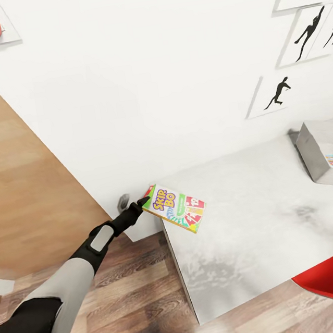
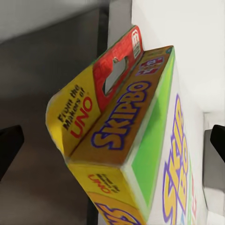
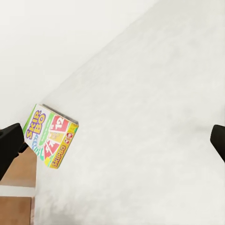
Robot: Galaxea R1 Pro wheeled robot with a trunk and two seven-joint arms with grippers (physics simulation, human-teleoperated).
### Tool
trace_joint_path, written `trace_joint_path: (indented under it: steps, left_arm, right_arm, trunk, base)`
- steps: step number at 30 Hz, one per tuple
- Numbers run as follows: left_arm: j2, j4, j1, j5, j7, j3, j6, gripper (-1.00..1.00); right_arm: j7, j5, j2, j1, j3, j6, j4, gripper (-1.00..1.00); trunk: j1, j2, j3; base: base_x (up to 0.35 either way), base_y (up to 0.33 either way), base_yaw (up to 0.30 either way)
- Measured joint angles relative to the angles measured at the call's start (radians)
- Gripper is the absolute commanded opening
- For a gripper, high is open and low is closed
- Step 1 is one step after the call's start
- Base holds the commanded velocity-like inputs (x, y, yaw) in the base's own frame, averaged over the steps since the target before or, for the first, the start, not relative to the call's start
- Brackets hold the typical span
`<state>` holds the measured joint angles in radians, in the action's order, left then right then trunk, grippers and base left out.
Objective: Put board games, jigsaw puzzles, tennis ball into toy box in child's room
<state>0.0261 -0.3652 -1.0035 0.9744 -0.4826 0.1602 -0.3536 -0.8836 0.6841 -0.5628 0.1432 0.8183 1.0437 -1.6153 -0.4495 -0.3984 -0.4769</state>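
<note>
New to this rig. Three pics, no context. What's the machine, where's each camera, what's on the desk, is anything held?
This is a simulated two-armed wheeled robot, driven remotely by a person. The big picture comes from its head camera, looking down over the arms. The other two come from cameras near each gripper, looking along its fingers.

The left gripper is at the corner of the pale table, at the end of a small Skip-Bo game box. The left wrist view shows that box close up between the dark fingers, but contact is not visible, so I cannot say it is held.

The right wrist view shows the same box from across the table, fingers spread apart with nothing between them.

At the table's far right stands a grey toy box with something colourful inside.
</note>
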Motion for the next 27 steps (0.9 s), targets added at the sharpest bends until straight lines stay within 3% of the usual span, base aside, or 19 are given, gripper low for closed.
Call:
trace_joint_path:
  steps: [27]
  left_arm:
    - [0.008,0.001,-0.001,0.000,0.000,0.000,0.002,1.00]
  right_arm:
    - [0.000,0.000,0.000,0.000,0.004,0.000,0.000,1.00]
  trunk:
    - [0.000,0.000,0.000]
  base:
    - [0.000,0.000,-0.011]
